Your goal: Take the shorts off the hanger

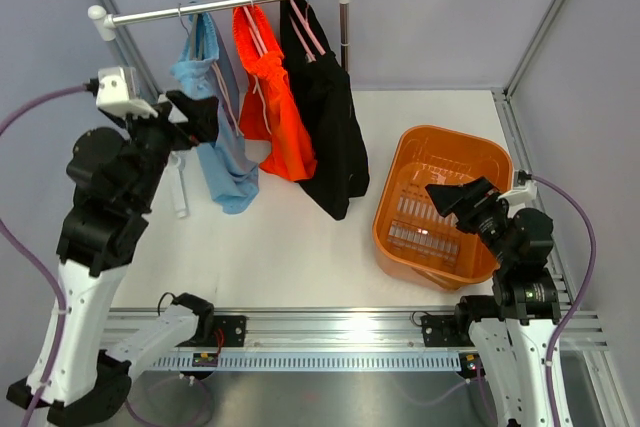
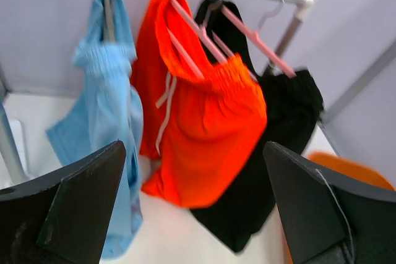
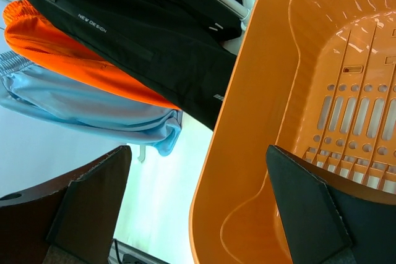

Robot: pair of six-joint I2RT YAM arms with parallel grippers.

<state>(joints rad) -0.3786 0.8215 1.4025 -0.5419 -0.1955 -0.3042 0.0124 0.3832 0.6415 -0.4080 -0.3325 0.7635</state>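
Up top: seeing light blue shorts (image 1: 215,137), orange shorts (image 1: 283,117) and black shorts (image 1: 335,137) hung side by side on the rail (image 1: 225,5), none off yet. Left gripper (image 1: 210,112) close by the blue pair, fingers spread wide, holding nothing. Right gripper (image 1: 442,195) over the orange basket (image 1: 392,217), likewise wide and empty.

Left wrist: looking straight at elastic waistbands (image 2: 229,72) draped on pink hangers (image 2: 247,35). Probably soft, light and floppy, so better to pinch the bunched waistband and slide it off than yank a leg.

Right wrist: all three shorts beside the basket.
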